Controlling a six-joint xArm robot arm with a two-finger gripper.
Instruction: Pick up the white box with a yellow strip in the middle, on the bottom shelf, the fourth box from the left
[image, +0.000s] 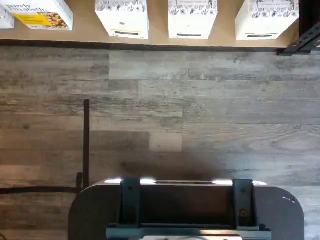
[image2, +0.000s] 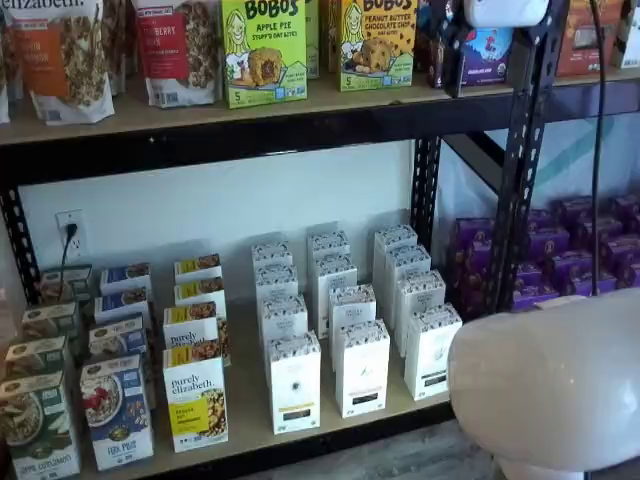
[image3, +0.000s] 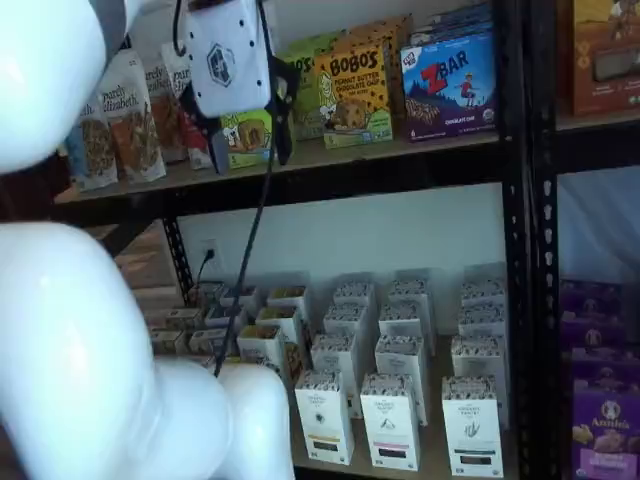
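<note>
Wrist view: we see the front edge of the bottom shelf (image: 160, 37) from above, with its black rail against a grey plank floor (image: 200, 110). Five cartons stand along that edge. The white box (image: 122, 17) shows a thin yellow strip low on its face, just beside the purely elizabeth box (image: 42, 14) with its yellow panel. Two more white cartons (image: 192, 17) stand on its other side. A dark mount with teal brackets (image: 187, 210) fills the near part of the view, and a black cable (image: 86, 140) hangs above the floor.

In a shelf view the gripper (image3: 250, 160) hangs high in front of the upper shelf (image3: 400, 150), white body above and two black fingers (image3: 283, 115) spread apart, with a clear gap and nothing in them. Its cable drops down past the boxes. The white box (image3: 323, 415) stands upright at the bottom shelf's front edge, leftmost of the three white front cartons, well below the gripper. The white arm (image3: 90, 360) blocks the shelf's left part.

In a shelf view the white box (image2: 293, 382) heads its column at the front edge, between the purely elizabeth box (image2: 195, 400) and the next white carton (image2: 362, 367), apart from both. Snack boxes (image2: 263, 50) line the upper shelf, and an arm link (image2: 550, 380) covers the lower right corner.
</note>
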